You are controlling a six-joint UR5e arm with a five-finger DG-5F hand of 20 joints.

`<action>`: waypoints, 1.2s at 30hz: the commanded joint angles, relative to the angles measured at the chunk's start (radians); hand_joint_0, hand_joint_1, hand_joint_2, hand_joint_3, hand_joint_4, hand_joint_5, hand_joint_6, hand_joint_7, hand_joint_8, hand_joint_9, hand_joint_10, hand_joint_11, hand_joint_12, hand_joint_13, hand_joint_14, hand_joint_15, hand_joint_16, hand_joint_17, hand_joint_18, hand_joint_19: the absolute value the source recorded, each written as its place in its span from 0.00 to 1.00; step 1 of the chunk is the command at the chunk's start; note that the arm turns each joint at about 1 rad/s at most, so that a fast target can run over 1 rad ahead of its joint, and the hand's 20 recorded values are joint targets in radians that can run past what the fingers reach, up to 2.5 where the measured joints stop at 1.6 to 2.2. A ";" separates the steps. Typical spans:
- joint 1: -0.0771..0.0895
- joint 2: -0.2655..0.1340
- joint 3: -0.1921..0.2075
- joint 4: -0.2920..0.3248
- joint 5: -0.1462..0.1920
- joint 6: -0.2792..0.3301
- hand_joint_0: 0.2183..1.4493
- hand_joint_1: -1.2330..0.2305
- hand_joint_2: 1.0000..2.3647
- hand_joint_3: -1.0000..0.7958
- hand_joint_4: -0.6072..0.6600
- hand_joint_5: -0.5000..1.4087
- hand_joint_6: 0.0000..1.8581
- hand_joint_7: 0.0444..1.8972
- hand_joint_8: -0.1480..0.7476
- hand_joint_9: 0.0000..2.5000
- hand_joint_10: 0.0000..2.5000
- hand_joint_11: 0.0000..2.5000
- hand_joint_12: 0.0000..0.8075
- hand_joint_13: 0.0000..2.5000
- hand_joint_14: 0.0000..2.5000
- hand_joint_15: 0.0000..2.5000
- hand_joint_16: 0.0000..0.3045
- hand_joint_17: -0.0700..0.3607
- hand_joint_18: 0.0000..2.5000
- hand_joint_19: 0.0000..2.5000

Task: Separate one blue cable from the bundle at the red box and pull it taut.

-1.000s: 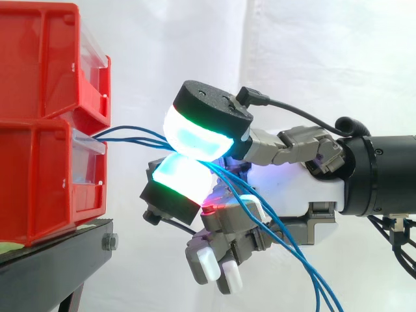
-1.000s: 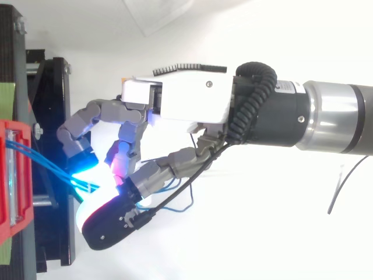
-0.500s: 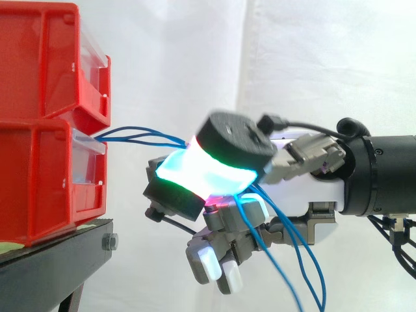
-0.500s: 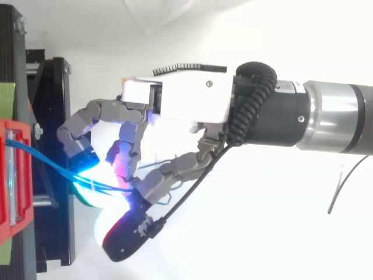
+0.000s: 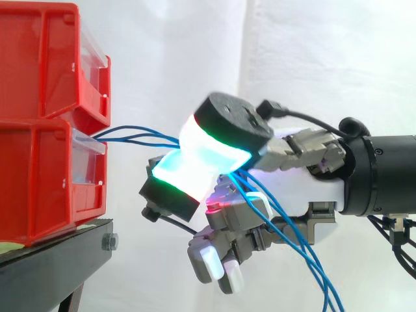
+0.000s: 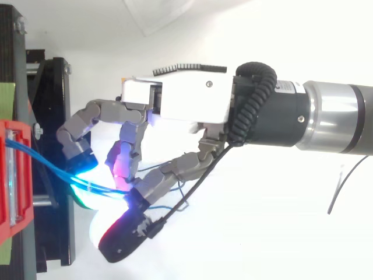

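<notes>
1. While the hand [image 5: 302,188] pinches the blue cables [image 5: 130,132] between glowing pads, several strands run together from the red box [image 5: 39,175].
2. Separation looks undone; cables sag, taut pull remains.

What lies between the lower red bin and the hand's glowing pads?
Only the blue cables span it, running from the lower red bin to the hand, whose pads pinch them. The side view shows this.

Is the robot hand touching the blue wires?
Touching. In the side view the blue cables run from the red box into the hand, pinched between its glowing pads.
</notes>
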 commanded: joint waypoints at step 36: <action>0.002 0.000 0.001 0.000 0.000 -0.001 0.48 0.18 0.00 0.28 0.44 0.18 0.50 0.74 0.49 0.50 0.01 0.49 0.44 0.42 0.01 0.29 0.15 0.40 0.38 0.29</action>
